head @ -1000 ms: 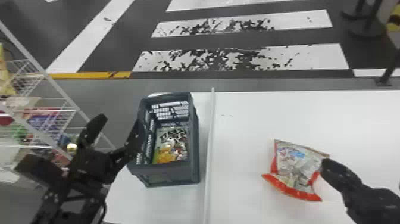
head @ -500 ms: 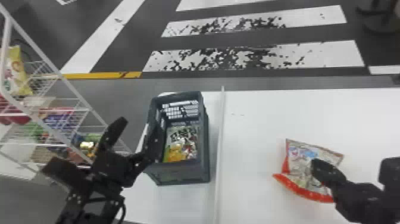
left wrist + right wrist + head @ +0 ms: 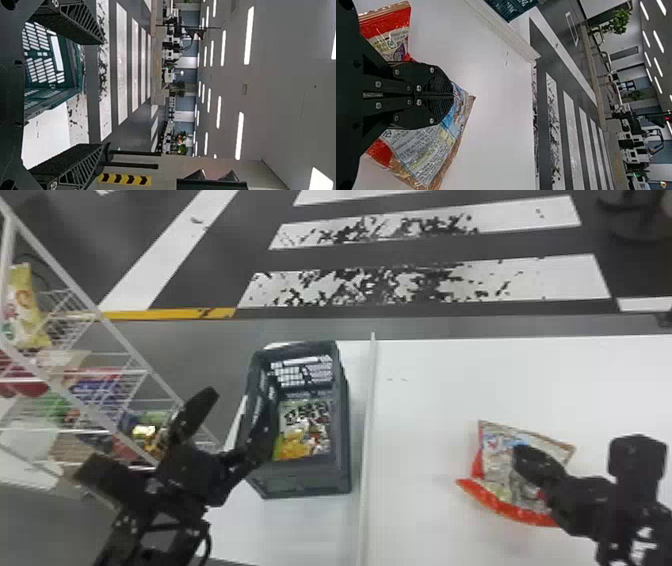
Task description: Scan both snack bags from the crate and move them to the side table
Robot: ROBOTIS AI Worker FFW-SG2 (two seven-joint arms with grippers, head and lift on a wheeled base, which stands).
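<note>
Right gripper (image 3: 453,95) above the table (image 3: 425,400), fingers closed together over a red-edged snack bag (image 3: 500,465); no film seen pinched, so the table bears the bag. Left gripper (image 3: 104,94) by the crate (image 3: 310,482), fingers spread wide, probably leaving room for a grasp. Second snack bag (image 3: 305,432) lies inside, print showing; crate walls likely limit sliding.
</note>
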